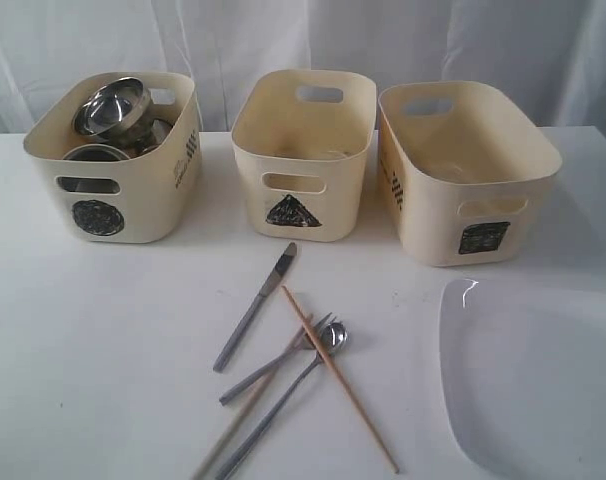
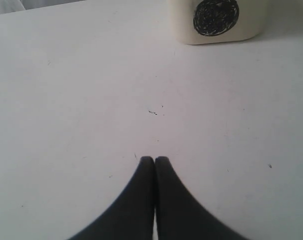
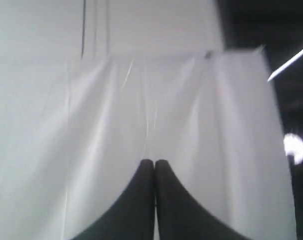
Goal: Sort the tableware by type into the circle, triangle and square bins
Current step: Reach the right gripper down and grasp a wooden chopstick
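Ahead of the closed left hand (image 2: pixel 154 160), the circle bin (image 2: pixel 221 22), well apart; right hand (image 3: pixel 154 161) likewise closed.

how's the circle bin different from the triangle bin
The circle bin holds steel bowls; the triangle bin shows nothing inside from here. The circle bin stands at the left end, the triangle bin in the middle. Both are cream tubs with cut-out handles.
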`<state>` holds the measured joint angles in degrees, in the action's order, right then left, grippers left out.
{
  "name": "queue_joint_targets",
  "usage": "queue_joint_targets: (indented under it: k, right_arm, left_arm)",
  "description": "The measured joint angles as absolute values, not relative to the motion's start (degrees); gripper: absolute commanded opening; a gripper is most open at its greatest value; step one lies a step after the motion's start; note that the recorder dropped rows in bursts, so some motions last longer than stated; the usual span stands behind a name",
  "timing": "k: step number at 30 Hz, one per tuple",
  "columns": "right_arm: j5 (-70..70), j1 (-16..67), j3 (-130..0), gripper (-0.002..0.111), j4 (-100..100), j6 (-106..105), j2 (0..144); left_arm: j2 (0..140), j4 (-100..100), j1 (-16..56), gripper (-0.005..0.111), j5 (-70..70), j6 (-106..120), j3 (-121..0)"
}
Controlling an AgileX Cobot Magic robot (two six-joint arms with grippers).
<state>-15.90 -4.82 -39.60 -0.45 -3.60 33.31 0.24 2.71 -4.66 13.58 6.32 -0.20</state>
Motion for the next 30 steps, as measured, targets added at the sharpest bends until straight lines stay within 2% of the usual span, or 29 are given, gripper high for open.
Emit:
queue_joint_targets:
  k: [5, 7, 10, 14, 16, 21, 30]
  right_arm:
    - [27.44, -4.61, -51.38, 0.000, -14.29, -3.46, 55.94]
    - [38.20, -4.47, -52.90, 0.000, -12.89, -4.78, 62.00]
    - [48.05, -2.96, -54.75, 0.000, -0.31, -10.62, 67.75]
    - [54.27, 4.09, -55.32, 0.000, 24.49, -22.78, 73.56]
    - [55.06, 9.65, -55.42, 0.000, 29.88, -24.09, 76.54]
    - [52.28, 19.93, -55.57, 0.000, 26.44, -18.94, 84.31]
    - [46.66, 24.42, -55.57, 0.003, 23.65, -13.91, 91.38]
  left_arm:
    - [0.24, 2.71, -4.66, 0.000, 13.58, 6.32, -0.20]
    - [0.24, 2.71, -4.66, 0.000, 13.58, 6.32, -0.20]
    - [0.24, 2.71, -4.66, 0.000, 13.58, 6.32, -0.20]
    - [0.24, 2.71, -4.66, 0.000, 13.58, 6.32, -0.20]
    - [0.24, 2.71, -4.66, 0.000, 13.58, 6.32, -0.20]
    - [0.24, 2.71, -4.66, 0.000, 13.58, 6.32, -0.20]
    - [0.24, 2.71, -4.66, 0.000, 13.58, 6.32, -0.20]
